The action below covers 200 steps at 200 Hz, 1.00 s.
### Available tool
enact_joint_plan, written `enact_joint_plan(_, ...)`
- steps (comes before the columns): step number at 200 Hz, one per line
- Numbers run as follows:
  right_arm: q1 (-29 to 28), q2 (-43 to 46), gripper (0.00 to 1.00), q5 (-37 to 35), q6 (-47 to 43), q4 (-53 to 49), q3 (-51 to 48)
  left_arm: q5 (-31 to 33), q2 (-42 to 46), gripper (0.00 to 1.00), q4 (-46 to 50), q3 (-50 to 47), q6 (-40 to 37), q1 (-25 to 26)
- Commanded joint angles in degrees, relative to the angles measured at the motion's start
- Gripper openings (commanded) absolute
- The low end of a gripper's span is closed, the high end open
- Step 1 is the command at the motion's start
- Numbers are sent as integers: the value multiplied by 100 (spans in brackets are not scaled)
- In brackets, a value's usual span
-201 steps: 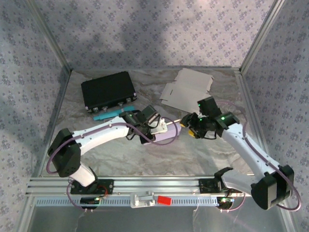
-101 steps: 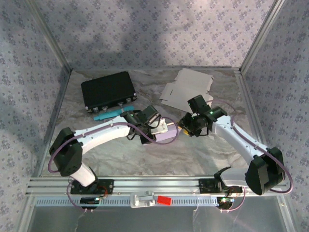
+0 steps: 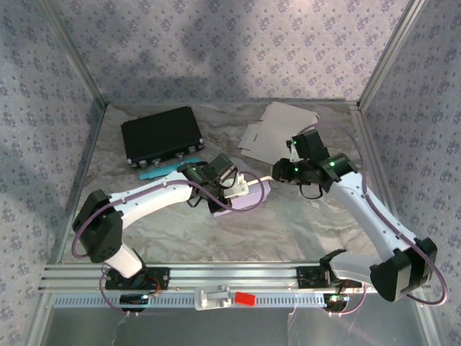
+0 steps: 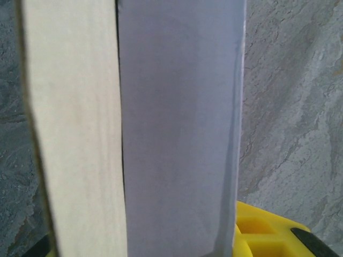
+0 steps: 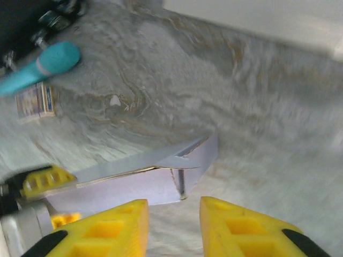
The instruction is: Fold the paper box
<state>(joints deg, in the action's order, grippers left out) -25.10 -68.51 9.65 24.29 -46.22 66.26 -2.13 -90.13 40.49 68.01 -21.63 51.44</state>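
Pinching the paper box [image 3: 252,196] is the left claw [image 3: 232,189]; right claw [image 5: 174,206] slightly spread.

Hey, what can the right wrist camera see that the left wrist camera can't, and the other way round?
Right wrist adds a teal handle, a black case corner, flat white cardboard, and the right gripper, open, short of the end flap of the paper box. Left wrist adds the box's cream inner face up close. Both share the lavender box, the left gripper clamped on it, and the marbled table.
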Motion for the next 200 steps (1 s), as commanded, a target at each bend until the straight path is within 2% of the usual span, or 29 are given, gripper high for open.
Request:
enact_joint_plan(1, 129, -104, 28, 289, -2427, 13, 122, -245, 13, 26, 152, 59, -181, -79)
enact_joint_plan(45, 238, -952, 32, 660, -3646, -502, 848, -384, -13, 26, 233, 62, -331, -143)
enact_joint_plan(65, 196, -1204, 32, 910, -3743, -619, 1099, -419, -27, 26, 242, 95, -346, -187)
enact_joint_plan(93, 172, -1598, 33, 838, -3643, -988, 1390, -450, -86, 26, 304, 164, -393, -220)
enact_joint_plan(124, 198, -1484, 34, 871, -3631, -978, 1194, -456, -110, 26, 325, 166, -420, -246)
enact_joint_plan(150, 148, -1393, 39, 770, -3581, -1020, 1043, -478, -127, 26, 330, 168, -445, -282)
enact_joint_plan(200, 102, -1243, 39, 609, -3625, -980, 779, -490, -204, 26, 405, 225, -522, -301)
